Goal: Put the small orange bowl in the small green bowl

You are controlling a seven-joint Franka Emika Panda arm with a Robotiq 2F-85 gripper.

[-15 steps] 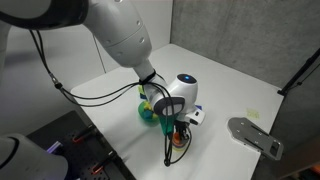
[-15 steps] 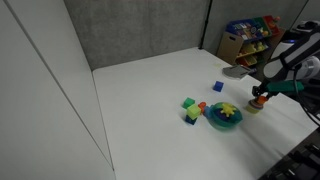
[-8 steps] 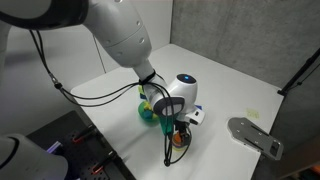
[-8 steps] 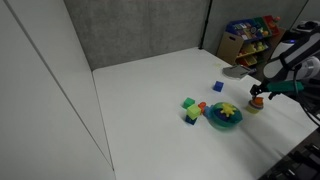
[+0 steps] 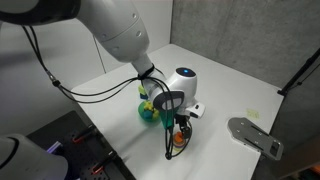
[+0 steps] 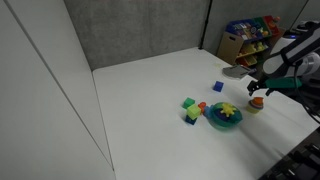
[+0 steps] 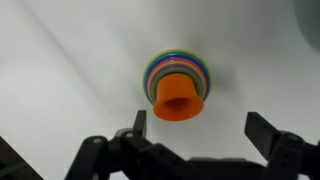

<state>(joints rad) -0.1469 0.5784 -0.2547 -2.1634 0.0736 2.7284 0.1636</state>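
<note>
In the wrist view the small orange bowl (image 7: pixel 180 103) sits mouth-up on top of the small green bowl (image 7: pixel 154 73). The green bowl's rim is nested inside several other coloured rims. My gripper (image 7: pixel 197 115) hangs just above them, open, with one finger on each side of the orange bowl and touching nothing. In both exterior views the orange bowl (image 6: pixel 256 101) (image 5: pixel 181 131) shows as a small spot under the gripper (image 6: pixel 258 92) (image 5: pixel 180 120), near the table's edge. The green bowl is too small to make out there.
A larger teal bowl (image 6: pixel 224 116) (image 5: pixel 150 108) holding colourful blocks stands close beside the stack. Loose blocks (image 6: pixel 190 107) and a blue cube (image 6: pixel 218 87) lie further in on the white table. A toy shelf (image 6: pixel 250 38) stands behind the table, and a grey flat object (image 5: pixel 255 135) lies nearby.
The gripper has gone from shut on the orange bowl to open, letting it go onto the stack. The arm has barely moved.
</note>
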